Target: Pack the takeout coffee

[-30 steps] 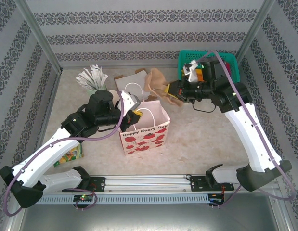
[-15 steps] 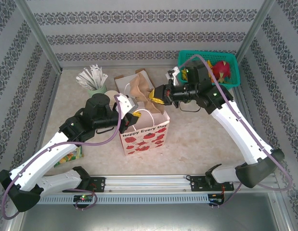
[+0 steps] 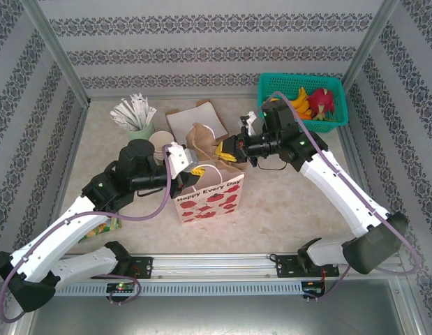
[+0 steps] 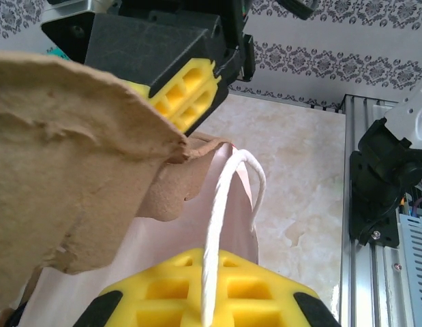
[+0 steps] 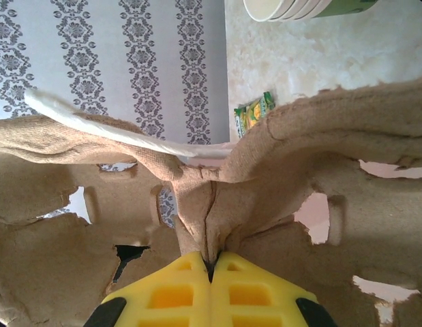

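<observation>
A white gift bag [image 3: 210, 197] with red flowers stands at the table's middle. My left gripper [image 3: 195, 171] is shut on its white rope handle [image 4: 224, 197], the cord running down between the yellow fingertips [image 4: 163, 293]. My right gripper [image 3: 225, 148] is shut on a torn brown pulp cup carrier [image 3: 204, 137], pinching its centre ridge [image 5: 211, 225] and holding it over the bag's open top. In the left wrist view the carrier [image 4: 67, 163] hangs above the bag's mouth, with the right gripper's yellow finger [image 4: 185, 95] behind it. The takeout coffee is out of view.
A teal basket [image 3: 271, 82] of fruit sits at the back right. A pale cup of white sticks [image 3: 135, 117] and stacked lidless cups [image 3: 158, 144] stand back left, flat cardboard pieces [image 3: 195, 117] behind the bag. A snack packet [image 3: 104, 227] lies under the left arm.
The right arm has carried the brown carrier leftward from near the basket to above the bag. The left arm shifted slightly, still holding the handle.
</observation>
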Available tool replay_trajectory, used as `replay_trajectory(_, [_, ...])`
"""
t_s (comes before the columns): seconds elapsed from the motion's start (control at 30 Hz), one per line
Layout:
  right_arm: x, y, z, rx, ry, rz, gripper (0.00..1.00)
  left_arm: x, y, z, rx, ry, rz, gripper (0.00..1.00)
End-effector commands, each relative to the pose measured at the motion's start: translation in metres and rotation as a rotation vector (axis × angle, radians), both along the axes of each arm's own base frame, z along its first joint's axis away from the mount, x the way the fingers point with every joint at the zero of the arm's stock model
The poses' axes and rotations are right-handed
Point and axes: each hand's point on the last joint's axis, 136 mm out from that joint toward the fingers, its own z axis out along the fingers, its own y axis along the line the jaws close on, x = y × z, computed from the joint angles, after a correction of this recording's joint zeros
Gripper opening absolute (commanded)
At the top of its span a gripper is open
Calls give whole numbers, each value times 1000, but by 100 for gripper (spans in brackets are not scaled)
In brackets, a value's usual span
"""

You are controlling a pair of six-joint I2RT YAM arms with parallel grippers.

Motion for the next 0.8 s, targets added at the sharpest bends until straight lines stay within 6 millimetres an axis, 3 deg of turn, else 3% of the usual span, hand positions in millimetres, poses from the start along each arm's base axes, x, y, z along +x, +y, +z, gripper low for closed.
replay_trajectory(0.0, [-10, 9, 25, 37, -37, 17, 0, -4, -6, 3, -4, -58, -44, 1])
replay_trajectory(0.17, [-24, 19, 42, 68, -65, 53, 0, 3, -6, -4, 23, -47, -24, 1])
replay_trajectory(0.47, [-24, 27, 27, 121, -21, 46, 0, 4, -5, -6, 25, -57, -8, 1])
replay_trajectory(0.67, [-29, 18, 55, 101, -115, 55, 0, 7, -4, -10, 43, -53, 0, 1])
replay_trajectory(0.77, [-33, 17, 60, 107, -123, 68, 0, 8, -4, -13, 51, -52, 5, 1])
